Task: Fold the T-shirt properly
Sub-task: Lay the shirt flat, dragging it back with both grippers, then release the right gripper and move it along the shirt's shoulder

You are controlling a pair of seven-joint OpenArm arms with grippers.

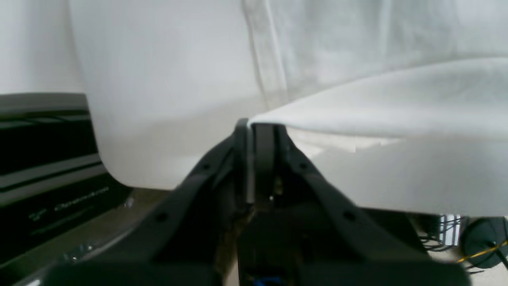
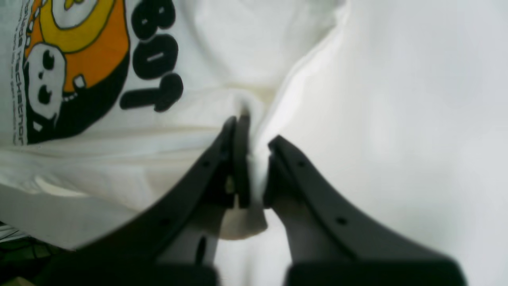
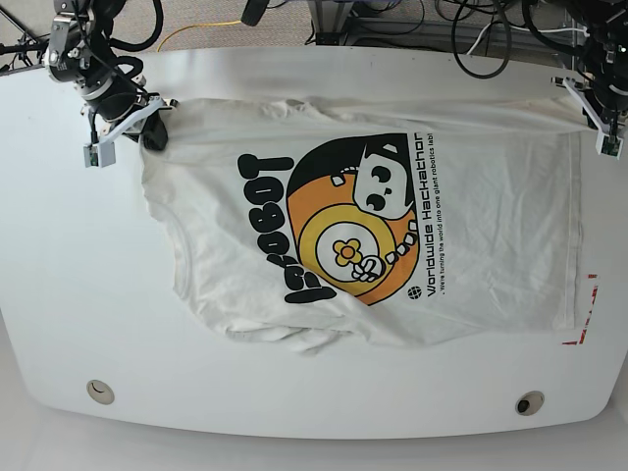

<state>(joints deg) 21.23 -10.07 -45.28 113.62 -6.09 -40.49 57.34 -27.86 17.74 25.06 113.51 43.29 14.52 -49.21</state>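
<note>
Between both pincers, T-shirt.

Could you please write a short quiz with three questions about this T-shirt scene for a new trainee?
1. True or false: the large white cotton T-shirt with the orange, yellow and black robot print lies print side up on the white table.
2. Which end effector pinches the T-shirt near the printed letters "BOT": A) the left end effector, B) the right end effector?
3. Fill in: in the base view, both end effectors grip the T-shirt along its ____ edge (far or near).

Key:
1. True; the print faces the base camera.
2. B; the right wrist view shows the letters beside the fabric it pinches.
3. Far; they are at the two far corners.
</note>
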